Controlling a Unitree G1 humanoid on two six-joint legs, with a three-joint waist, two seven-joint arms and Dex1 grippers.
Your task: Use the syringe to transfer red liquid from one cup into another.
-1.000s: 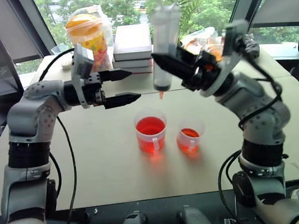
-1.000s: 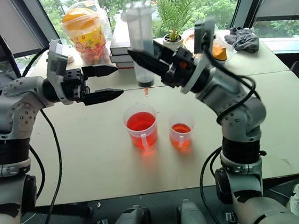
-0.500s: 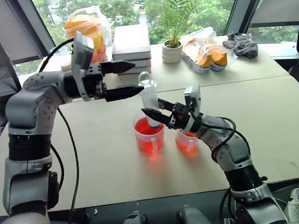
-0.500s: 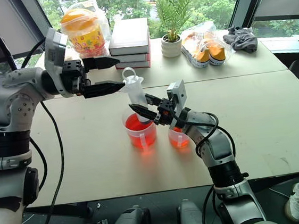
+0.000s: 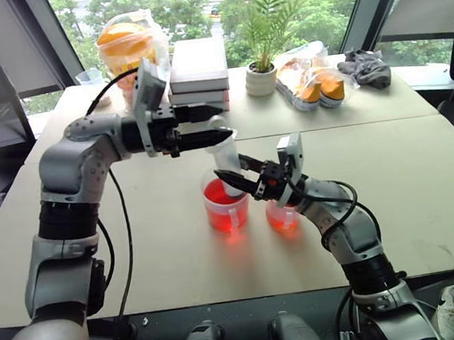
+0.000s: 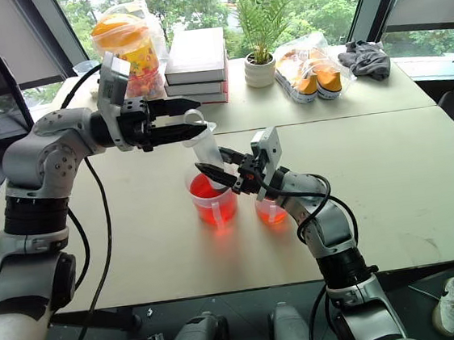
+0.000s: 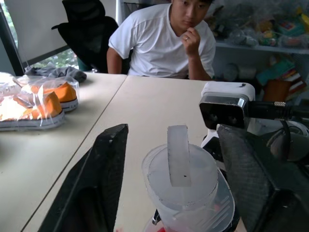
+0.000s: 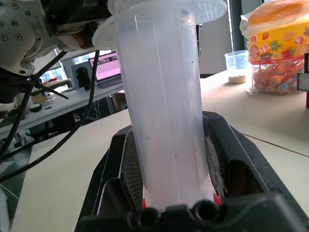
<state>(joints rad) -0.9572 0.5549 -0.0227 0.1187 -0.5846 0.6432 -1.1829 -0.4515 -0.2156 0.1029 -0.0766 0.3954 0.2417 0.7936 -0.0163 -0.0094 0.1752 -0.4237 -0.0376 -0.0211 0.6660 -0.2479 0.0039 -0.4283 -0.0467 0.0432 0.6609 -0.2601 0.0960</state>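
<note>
right arm: reached low across the table (image 5: 421,166) from the right, forearm angled toward the larger cup (image 5: 226,205), gripper pointed forward and to the left.
right gripper (image 5: 235,173): black fingers are pressed against both sides of the syringe (image 5: 227,155) barrel; in the right wrist view the barrel is seen clamped between the ribbed pads (image 8: 218,166).
left arm: raised at shoulder height, elbow bent, forearm held level and directed to the right.
left gripper (image 5: 210,123): two black fingers are held level on either side of the syringe's plunger top; in the left wrist view a gap is seen between each finger (image 7: 104,179) and the plunger, so the fingers are parted and no contact can be confirmed.
syringe: held tilted over the larger cup, lower end down inside the rim; wide, cloudy clear plastic barrel with a flat flange and a looped plunger handle; the cup's red liquid is glimpsed on both sides of its base in the right wrist view.
larger cup: clear plastic, wide rim, small side handle, standing on the table and partly filled with red liquid (image 5: 222,196).
smaller cup (image 5: 282,215): clear plastic, just beside the larger cup on its right, under the right forearm, with orange-red liquid inside.
table: pale, matte, smooth top.
background items: a stack of white books (image 5: 200,71), a potted plant (image 5: 264,73) in a white pot, bagged orange shoes (image 5: 313,84), a jar of colourful sweets (image 5: 129,54) in a clear bag.
writing: print on the jar cannot be read.
person (image 7: 166,41): seated at the table's far end in a white t-shirt, seen in the left wrist view.
</note>
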